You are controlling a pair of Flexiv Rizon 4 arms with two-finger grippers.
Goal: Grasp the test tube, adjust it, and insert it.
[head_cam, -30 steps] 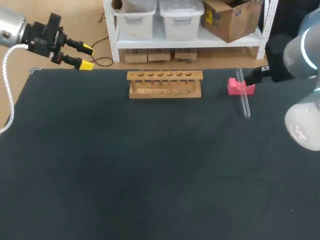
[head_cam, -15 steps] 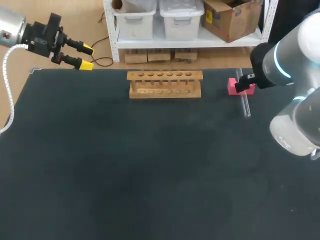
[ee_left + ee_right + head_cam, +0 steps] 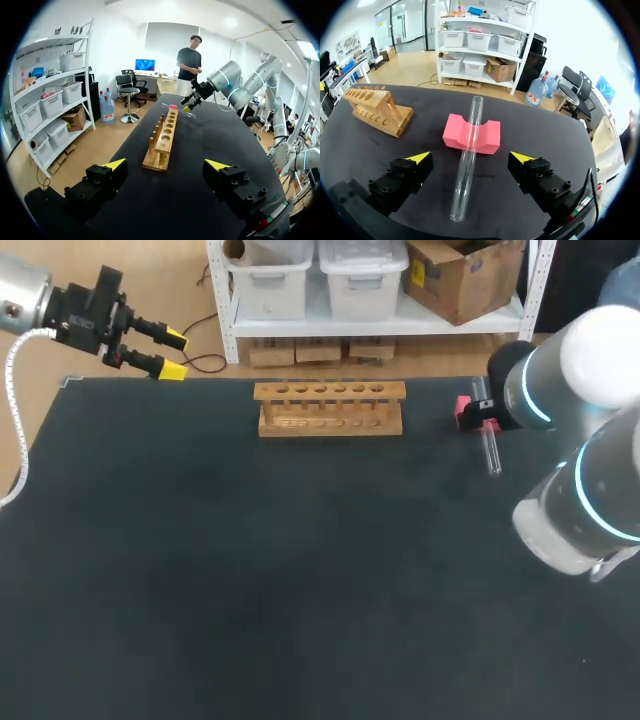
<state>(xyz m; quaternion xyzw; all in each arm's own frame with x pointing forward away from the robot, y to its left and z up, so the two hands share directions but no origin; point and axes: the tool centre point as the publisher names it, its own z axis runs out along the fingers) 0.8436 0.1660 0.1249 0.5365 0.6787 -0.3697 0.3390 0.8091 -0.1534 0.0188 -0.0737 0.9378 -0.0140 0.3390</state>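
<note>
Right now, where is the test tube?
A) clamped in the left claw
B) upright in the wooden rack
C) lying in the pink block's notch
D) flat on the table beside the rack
C: the test tube lies in the notch of the pink block, with the right claw open over it, not gripping.

Bare table flanking the near half of the test tube, pink block cradling the far half

The desk is seen from above and behind. The test tube rack is shared by all views: lengthwise from the left wrist, obliquely and nearer from the right.
</note>
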